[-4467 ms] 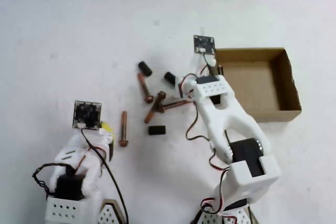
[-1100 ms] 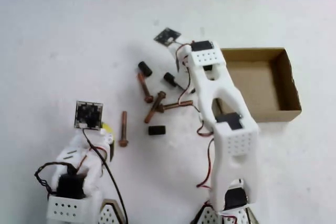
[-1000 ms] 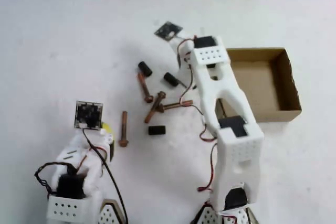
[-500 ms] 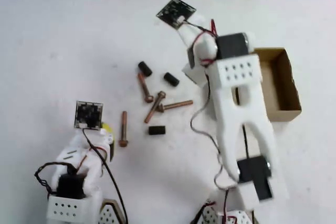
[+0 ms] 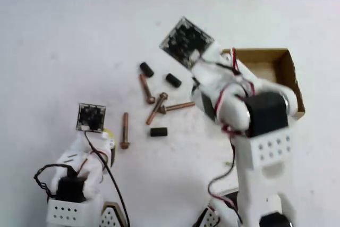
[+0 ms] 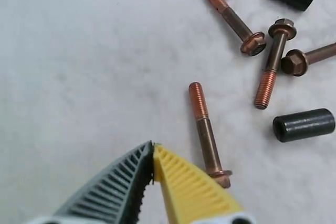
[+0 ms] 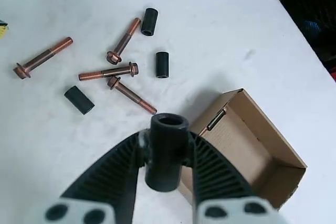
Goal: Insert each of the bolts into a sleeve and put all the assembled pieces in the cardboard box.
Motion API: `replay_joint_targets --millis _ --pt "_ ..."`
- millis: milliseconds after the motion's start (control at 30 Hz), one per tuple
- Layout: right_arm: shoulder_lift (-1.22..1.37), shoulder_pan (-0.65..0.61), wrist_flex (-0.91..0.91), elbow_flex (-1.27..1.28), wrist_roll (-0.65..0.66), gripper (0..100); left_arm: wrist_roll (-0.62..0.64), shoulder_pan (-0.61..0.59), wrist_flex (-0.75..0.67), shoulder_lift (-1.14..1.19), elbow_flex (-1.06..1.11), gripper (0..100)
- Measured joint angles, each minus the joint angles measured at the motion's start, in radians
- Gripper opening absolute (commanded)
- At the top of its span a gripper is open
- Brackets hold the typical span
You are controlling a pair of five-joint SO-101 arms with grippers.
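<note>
While your right tool (image 7: 166, 139) clamps the short black cylindrical sleeve (image 7: 167, 156) above the white worktop (image 7: 52, 140), near the open brown cardboard box (image 7: 252, 148), your left tool (image 6: 153, 156) rests closed and empty beside a long copper-coloured bolt (image 6: 206, 129). A slack pinch could let the sleeve tilt, jamming insertion.

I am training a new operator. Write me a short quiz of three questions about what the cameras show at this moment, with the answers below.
1. True or false: the right gripper holds a black sleeve.
2. How many bolts lie loose on the table?
3. The left gripper is:
A. open above the cardboard box
B. shut and empty, beside one of the bolts
C. shut on a sleeve

Key: 1 true; 2 four; 3 B.
</note>
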Motion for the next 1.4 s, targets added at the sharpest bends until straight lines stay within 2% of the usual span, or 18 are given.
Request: replay_joint_targets --millis 267,400,633,933,1067,1300,1400 --pt "-0.267 -0.009 -0.144 0.327 0.000 1.6 -0.121 0.000 0.040 0.000 -0.048 2" --pt "-0.394 -0.009 -0.278 0.528 -0.008 1.6 -0.129 0.000 0.071 0.000 -0.086 2" --pt "-0.574 -0.008 -0.488 0.813 -0.180 1.6 -0.129 -0.049 0.141 -0.002 -0.195 2" --pt "-0.681 -0.008 -0.603 1.020 -0.195 1.6 -0.130 -0.077 0.147 -0.003 -0.298 2" --pt "-0.717 -0.008 -0.651 1.106 -0.199 1.6 -0.133 -0.077 0.198 -0.009 -0.411 2" --pt "-0.821 -0.089 -0.749 1.290 -0.207 1.6 -0.149 -0.077 0.204 0.284 -0.631 2" --pt "-0.885 -0.101 -0.793 1.352 -0.308 1.6 -0.149 -0.077 0.204 0.439 -0.701 2"
